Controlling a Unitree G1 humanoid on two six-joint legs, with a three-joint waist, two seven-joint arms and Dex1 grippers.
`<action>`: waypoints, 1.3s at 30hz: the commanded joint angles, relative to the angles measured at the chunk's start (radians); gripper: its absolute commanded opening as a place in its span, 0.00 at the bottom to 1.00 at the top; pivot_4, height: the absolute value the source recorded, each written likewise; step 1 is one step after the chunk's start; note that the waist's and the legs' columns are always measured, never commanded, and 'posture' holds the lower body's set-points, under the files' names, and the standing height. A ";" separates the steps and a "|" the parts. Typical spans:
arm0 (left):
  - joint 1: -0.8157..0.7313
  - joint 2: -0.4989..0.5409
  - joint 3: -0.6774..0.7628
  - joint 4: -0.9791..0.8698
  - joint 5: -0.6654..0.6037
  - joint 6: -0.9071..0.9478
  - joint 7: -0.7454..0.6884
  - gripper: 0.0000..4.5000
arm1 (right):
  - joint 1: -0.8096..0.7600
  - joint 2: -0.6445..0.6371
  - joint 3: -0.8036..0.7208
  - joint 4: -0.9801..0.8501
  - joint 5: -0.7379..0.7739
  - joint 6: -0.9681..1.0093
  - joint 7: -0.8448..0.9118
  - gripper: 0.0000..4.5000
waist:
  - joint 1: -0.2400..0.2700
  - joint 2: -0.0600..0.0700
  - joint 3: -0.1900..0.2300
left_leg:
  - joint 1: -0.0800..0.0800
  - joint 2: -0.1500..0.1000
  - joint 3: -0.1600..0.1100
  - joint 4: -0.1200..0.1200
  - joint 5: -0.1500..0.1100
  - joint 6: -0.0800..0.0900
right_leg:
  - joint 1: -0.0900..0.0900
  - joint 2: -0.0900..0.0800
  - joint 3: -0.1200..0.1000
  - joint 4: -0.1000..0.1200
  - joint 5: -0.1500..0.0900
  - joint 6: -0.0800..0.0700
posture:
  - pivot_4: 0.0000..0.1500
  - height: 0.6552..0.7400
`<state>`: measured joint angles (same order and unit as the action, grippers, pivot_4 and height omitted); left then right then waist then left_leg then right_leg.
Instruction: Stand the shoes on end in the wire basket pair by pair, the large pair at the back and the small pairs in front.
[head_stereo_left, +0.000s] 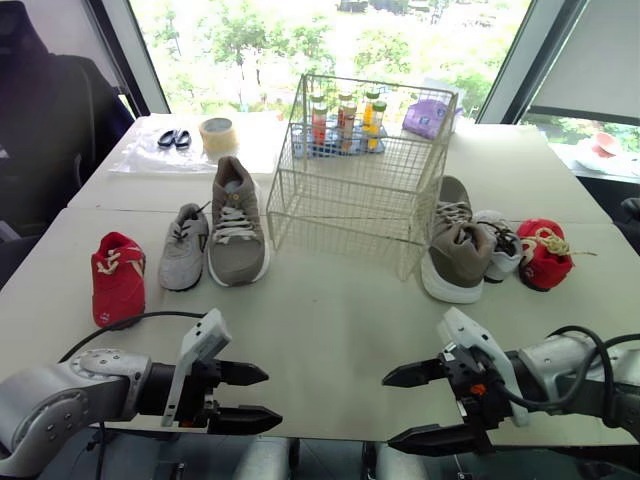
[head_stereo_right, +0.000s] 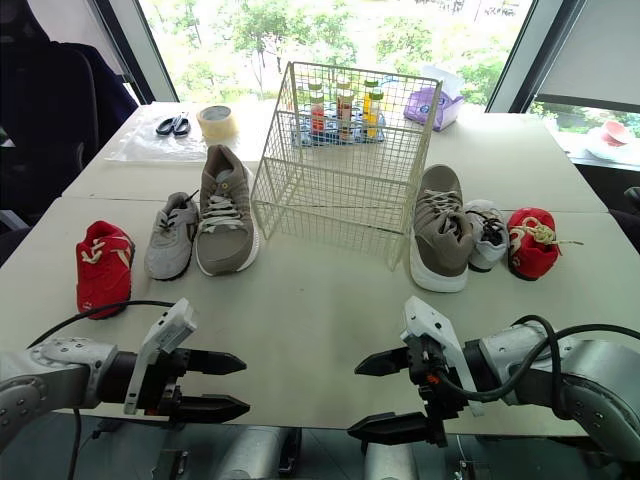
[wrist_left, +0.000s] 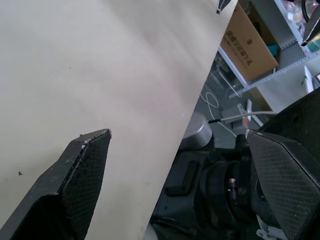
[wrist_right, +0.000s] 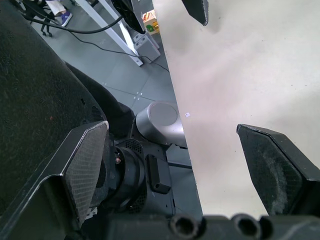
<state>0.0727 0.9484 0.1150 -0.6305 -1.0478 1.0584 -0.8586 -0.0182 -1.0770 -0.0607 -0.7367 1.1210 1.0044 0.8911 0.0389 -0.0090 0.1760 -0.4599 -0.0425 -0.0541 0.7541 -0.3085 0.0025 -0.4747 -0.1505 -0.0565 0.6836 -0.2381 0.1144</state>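
Shoes sit on a beige table (head_stereo_left: 330, 300) beside a white wire basket (head_stereo_left: 360, 170): small red shoe (head_stereo_left: 118, 278), small grey shoe (head_stereo_left: 184, 246) and large taupe sneaker (head_stereo_left: 236, 222) on its left, their three mates (head_stereo_left: 500, 243) on its right. Left gripper (head_stereo_left: 272, 395) and right gripper (head_stereo_left: 388, 410) hover at the near table edge, fingers apart.
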 joint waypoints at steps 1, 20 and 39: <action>-0.028 -0.017 0.018 -0.006 -0.023 -0.004 0.028 0.99 | -0.018 0.010 0.001 -0.002 0.005 0.001 -0.006 1.00 | 0.000 0.000 0.000 | 0.000 0.000 0.000 0.000 0.000 0.000 | 0.000 0.000 0.000 0.000 0.000 0.000 | 1.00 0.01; -0.098 -0.045 -0.086 -0.014 0.229 -0.117 0.128 0.99 | -0.132 0.133 0.034 0.053 -0.048 0.061 -0.257 1.00 | 0.000 0.000 0.000 | 0.000 0.000 0.000 0.000 0.000 0.000 | 0.000 0.000 0.000 0.000 0.000 0.000 | 1.00 0.01; -0.299 0.010 -0.067 0.165 0.196 -0.165 -0.154 0.99 | -0.637 -0.161 0.008 0.263 0.079 0.278 0.038 1.00 | -0.004 0.004 0.003 | 0.000 0.000 0.001 0.001 0.000 0.000 | -0.002 0.000 -0.001 0.003 0.001 -0.001 | 1.00 0.01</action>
<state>-0.1918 0.9427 0.0303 -0.4659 -0.8381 0.8987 -0.9778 -0.6052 -1.2188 -0.0443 -0.5070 1.1639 1.2451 0.8843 0.0346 -0.0050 0.1791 -0.4604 -0.0419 -0.0531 0.7553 -0.3084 0.0026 -0.4775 -0.1500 -0.0576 0.6864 -0.2370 0.1130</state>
